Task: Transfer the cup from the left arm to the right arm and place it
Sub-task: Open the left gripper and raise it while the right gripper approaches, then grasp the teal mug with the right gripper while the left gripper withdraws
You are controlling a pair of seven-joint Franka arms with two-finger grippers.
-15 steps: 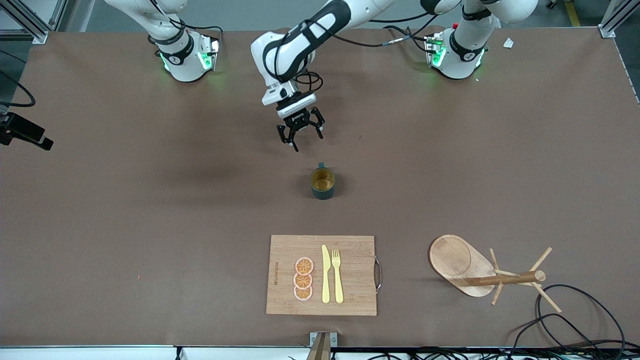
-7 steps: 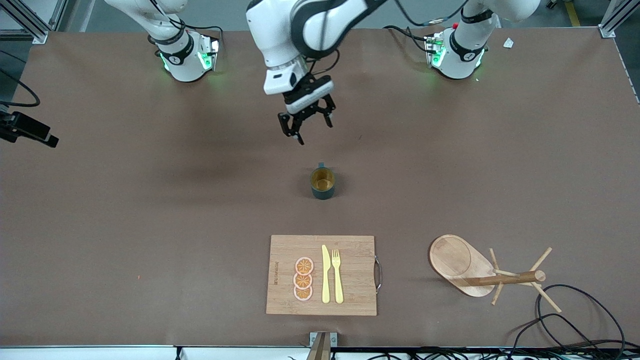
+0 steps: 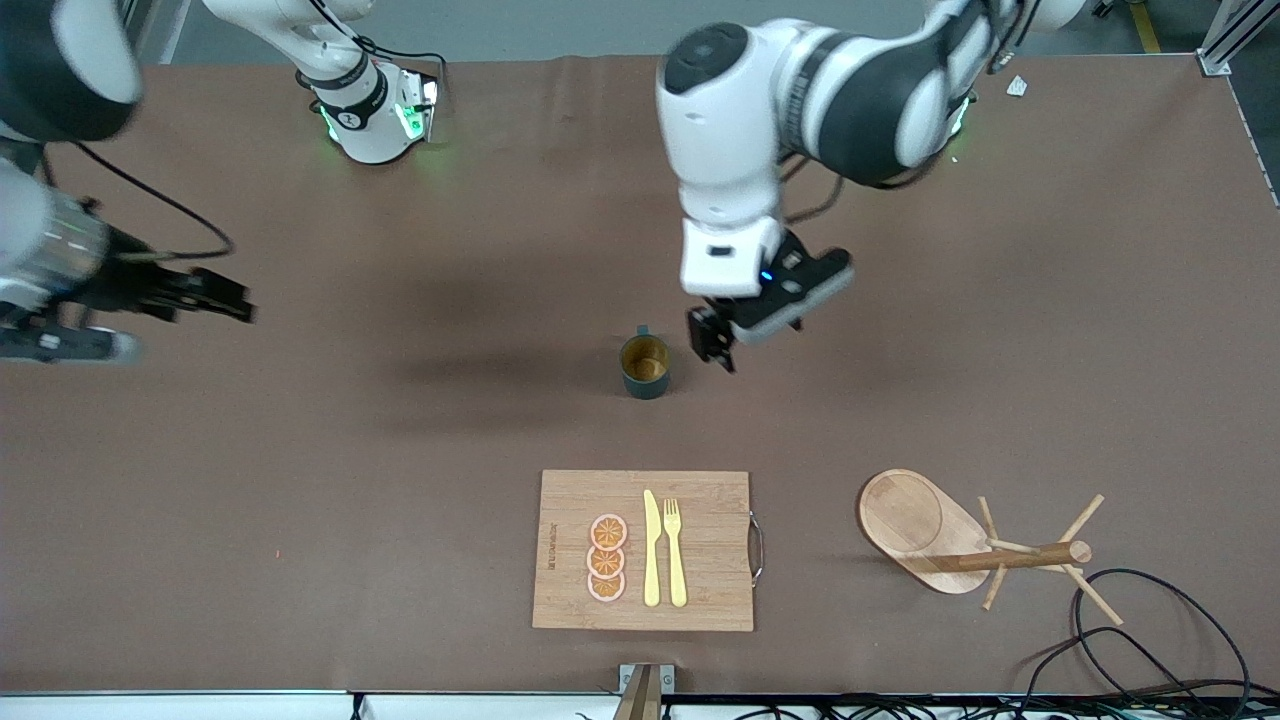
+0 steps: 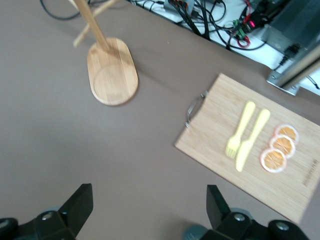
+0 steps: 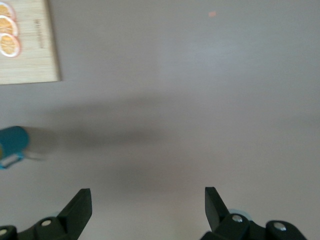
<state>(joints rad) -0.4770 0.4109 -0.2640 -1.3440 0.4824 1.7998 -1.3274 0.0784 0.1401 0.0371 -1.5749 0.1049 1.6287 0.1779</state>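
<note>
The dark teal cup [image 3: 645, 367] with an ochre inside stands upright on the middle of the table, its handle turned toward the robots' bases. My left gripper [image 3: 712, 350] hangs high just beside it, on the side toward the left arm's end, open and empty. In the left wrist view the gripper [image 4: 150, 197] is open and the cup [image 4: 194, 233] shows close to one finger [image 4: 216, 202]. My right gripper [image 3: 235, 305] is up over the right arm's end of the table, open [image 5: 147, 197] and empty. The cup [image 5: 12, 141] shows far off in the right wrist view.
A wooden cutting board [image 3: 700, 500] with a yellow knife, a fork and orange slices lies nearer the front camera than the cup. A wooden peg rack [image 3: 940, 535] stands toward the left arm's end. Cables [image 3: 1140, 620] lie at that front corner.
My left gripper has come up and out from near the bases to just beside the cup. My right arm has swung in over its end of the table. The cup has not moved.
</note>
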